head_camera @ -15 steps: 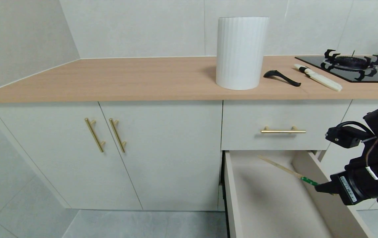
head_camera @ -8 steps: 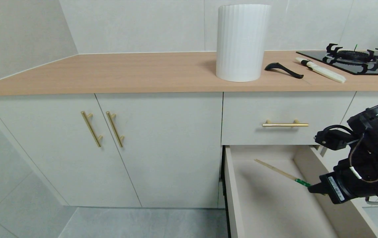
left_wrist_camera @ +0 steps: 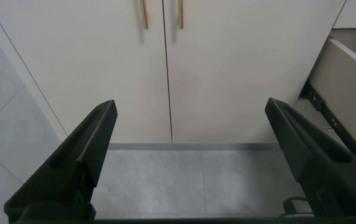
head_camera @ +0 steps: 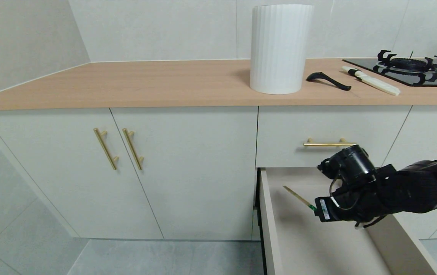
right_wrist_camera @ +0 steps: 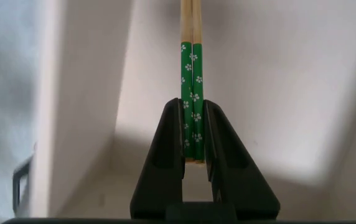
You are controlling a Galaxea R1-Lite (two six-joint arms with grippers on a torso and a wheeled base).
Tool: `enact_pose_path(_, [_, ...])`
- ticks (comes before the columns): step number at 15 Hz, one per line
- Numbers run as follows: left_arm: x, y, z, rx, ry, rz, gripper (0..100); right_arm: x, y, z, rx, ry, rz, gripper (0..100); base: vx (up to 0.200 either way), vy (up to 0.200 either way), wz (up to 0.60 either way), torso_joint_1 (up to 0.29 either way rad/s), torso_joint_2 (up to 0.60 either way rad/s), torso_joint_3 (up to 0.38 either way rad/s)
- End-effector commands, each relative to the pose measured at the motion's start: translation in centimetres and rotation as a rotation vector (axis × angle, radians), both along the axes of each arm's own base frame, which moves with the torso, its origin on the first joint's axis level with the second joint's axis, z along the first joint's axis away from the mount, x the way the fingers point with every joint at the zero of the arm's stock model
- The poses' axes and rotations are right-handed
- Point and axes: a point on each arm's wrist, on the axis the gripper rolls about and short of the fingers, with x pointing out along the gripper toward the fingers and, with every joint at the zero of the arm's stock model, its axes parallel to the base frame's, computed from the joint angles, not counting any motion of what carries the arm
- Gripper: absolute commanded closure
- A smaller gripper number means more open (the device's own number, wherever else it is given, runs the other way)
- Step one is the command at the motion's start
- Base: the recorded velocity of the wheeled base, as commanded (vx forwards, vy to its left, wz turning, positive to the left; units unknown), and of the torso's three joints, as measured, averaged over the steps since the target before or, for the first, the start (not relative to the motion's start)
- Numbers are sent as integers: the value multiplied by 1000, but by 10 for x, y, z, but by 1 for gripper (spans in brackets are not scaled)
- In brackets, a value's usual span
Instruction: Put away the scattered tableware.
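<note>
Sits farther in over the open drawer [head_camera: 268,217] than before, right tool [head_camera: 317,209] clamped on green-ended chopsticks [head_camera: 297,196] (left tool [left_wrist_camera: 187,115] spread wide, empty); seemingly ready for release.

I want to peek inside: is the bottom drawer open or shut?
Open. The bottom drawer is pulled out, its floor showing under the chopsticks in the right tool.
</note>
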Motion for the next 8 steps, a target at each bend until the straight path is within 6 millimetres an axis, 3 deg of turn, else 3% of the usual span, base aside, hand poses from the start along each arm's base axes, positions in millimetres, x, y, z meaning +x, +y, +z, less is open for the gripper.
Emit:
enact_pose_path(1, [0, 0, 0, 0, -2, 0, 0, 20, 11, -52, -31, 111, -51, 100, 0, 0, 0, 0, 0, 0])
enact_pose_path(5, [0, 0, 0, 0, 0, 0, 0, 29, 14, -85, -67, 154, -61, 100, 0, 0, 0, 0, 0, 0])
enact_pose_path(8, [0, 0, 0, 0, 0, 0, 0, 31, 15, -95, -87, 158, -70, 100, 0, 0, 0, 0, 0, 0])
